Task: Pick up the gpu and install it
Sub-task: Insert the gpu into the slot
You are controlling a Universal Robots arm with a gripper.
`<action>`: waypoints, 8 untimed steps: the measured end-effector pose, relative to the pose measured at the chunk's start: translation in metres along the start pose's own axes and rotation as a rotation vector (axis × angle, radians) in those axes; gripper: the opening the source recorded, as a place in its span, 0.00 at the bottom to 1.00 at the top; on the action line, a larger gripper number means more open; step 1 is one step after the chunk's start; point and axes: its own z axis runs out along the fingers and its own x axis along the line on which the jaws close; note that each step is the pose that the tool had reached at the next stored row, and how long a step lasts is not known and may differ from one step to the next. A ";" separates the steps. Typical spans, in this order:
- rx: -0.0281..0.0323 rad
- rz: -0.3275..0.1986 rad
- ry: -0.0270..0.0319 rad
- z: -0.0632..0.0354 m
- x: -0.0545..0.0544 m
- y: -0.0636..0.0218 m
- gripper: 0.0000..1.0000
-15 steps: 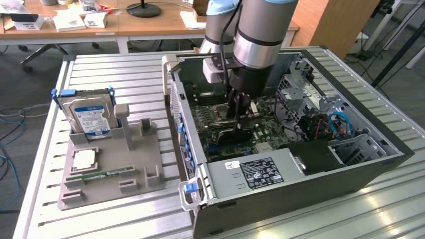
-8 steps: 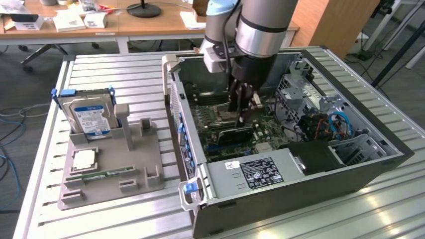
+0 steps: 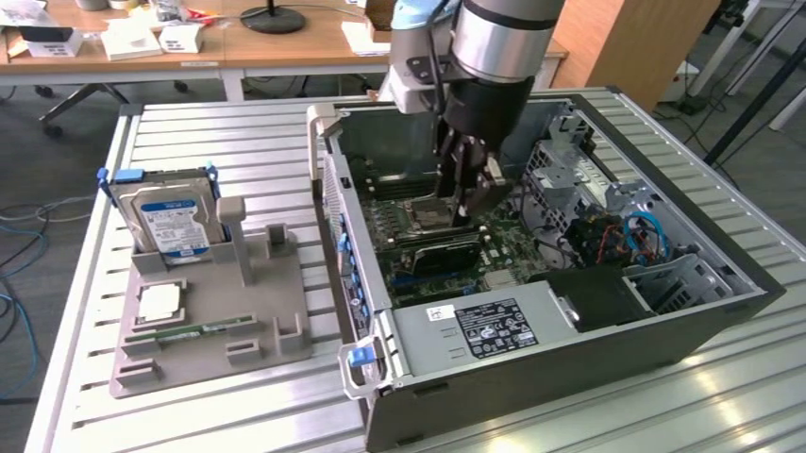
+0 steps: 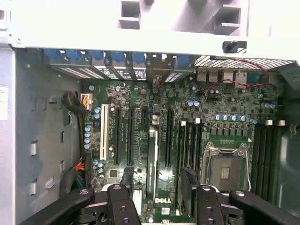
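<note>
The gpu [image 3: 437, 255] is a dark flat card standing on edge on the green motherboard [image 3: 504, 231] inside the open computer case [image 3: 605, 330]. In the wrist view the gpu [image 4: 152, 159] shows edge-on as a thin pale strip in a long slot. My gripper [image 3: 469, 193] hangs inside the case well above the board, a little beyond the card. Its black fingers [image 4: 123, 206] stand wide apart, and the gripper [image 4: 161, 192] is open with the card's near end below them, untouched as far as I can see.
A grey parts stand [image 3: 208, 321] at the exterior view's left holds a silver hard drive [image 3: 170, 222], a square processor [image 3: 161, 302] and a green memory stick [image 3: 189, 332]. The empty CPU socket [image 4: 225, 168], drive cages [image 3: 567, 175] and power supply [image 3: 497, 326] crowd the case.
</note>
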 end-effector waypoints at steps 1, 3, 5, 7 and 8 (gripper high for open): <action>-0.0001 0.000 0.0001 -0.0029 0.000 0.0000 0.53; -0.0001 0.000 0.0001 -0.0088 0.000 0.0001 0.53; 0.0000 0.000 0.0001 -0.0140 0.000 0.0001 0.53; 0.0000 0.000 0.0000 -0.0172 0.000 0.0001 0.53; 0.0001 0.000 -0.0001 -0.0171 0.000 0.0002 0.53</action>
